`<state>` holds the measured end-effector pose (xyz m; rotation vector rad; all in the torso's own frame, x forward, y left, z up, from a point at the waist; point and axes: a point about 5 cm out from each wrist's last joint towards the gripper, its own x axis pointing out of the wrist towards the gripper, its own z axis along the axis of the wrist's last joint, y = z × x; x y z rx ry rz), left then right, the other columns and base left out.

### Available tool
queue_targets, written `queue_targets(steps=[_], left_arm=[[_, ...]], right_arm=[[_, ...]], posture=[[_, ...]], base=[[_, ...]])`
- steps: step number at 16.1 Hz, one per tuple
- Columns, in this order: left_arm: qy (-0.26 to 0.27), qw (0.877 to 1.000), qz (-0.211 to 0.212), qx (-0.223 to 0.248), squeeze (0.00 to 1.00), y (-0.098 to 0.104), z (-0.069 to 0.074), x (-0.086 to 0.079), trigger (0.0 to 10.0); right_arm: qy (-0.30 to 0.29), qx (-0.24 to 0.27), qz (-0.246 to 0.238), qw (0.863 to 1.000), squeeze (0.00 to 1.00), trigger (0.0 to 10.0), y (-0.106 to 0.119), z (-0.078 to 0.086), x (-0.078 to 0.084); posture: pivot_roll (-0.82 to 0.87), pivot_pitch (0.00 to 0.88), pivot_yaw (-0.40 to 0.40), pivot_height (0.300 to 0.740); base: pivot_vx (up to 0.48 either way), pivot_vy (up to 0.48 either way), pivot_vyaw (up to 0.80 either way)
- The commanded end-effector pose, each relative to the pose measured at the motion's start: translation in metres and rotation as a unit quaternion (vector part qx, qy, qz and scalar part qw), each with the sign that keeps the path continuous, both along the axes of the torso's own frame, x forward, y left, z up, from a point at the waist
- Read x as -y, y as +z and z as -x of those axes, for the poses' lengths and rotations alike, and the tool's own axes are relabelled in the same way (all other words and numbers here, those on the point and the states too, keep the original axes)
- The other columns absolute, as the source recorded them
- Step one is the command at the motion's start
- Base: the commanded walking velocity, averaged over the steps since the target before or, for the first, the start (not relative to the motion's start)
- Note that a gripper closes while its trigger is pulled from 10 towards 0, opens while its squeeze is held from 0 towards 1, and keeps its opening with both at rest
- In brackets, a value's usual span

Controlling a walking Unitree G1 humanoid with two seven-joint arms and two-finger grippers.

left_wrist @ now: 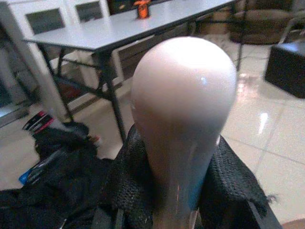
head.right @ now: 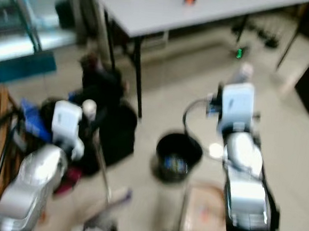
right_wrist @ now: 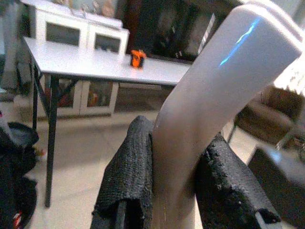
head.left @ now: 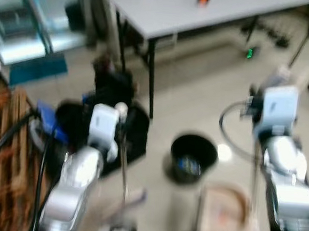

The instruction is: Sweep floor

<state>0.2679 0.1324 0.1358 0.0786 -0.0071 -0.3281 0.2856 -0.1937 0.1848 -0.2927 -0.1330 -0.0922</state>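
Tiled floor [head.left: 199, 92]; broom handle [left_wrist: 183, 119] seemingly between left end effector [left_wrist: 183, 200] fingers.

**Blurred head views, sharper wrist views, glossy glare**

Both eye views are smeared by motion; edges around the grey table [head.left: 205, 15] are soft. Indoor light is even and moderately bright. Beyond the table, floor tiles [left_wrist: 267, 129] carry pale reflections. The rounded white handle [left_wrist: 183, 95] shows specular highlights; the background behind it is slightly soft.
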Motion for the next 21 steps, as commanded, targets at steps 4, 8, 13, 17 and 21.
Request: queue_targets(steps=[4,8,13,17,21], left_arm=[[-0.006,1.000,-0.004,0.008,0.00,0.007,-0.002,0.001,10.0],[-0.010,1.000,-0.002,-0.004,0.00,0.004,0.000,0.004,10.0],[0.007,1.000,-0.016,-0.007,0.00,0.002,0.004,0.003,10.0],[0.003,0.999,-0.034,0.017,0.00,0.005,0.005,0.005,10.0],[-0.001,1.000,-0.012,0.016,0.00,0.012,0.003,0.004,10.0]], right_arm=[[-0.029,-0.027,-0.028,0.999,0.00,10.0,-0.011,0.011,0.001],[-0.051,-0.034,-0.035,0.998,0.00,10.0,-0.016,0.012,0.003],[-0.056,-0.039,-0.049,0.996,0.00,10.0,-0.015,0.015,0.005],[-0.073,-0.037,-0.074,0.994,0.00,10.0,-0.017,0.018,0.008],[-0.068,-0.019,-0.086,0.994,0.00,10.0,-0.012,0.021,0.008]], posture=[[-0.04,0.080,0.040,0.740],[-0.04,0.089,0.035,0.740],[-0.05,0.109,0.016,0.740],[-0.06,0.121,0.012,0.740],[-0.06,0.128,0.021,0.740]], base=[[0.000,0.000,-0.60],[0.000,0.000,-0.80],[0.000,0.000,-0.80],[0.000,0.000,-0.80],[0.000,0.000,-0.80]])
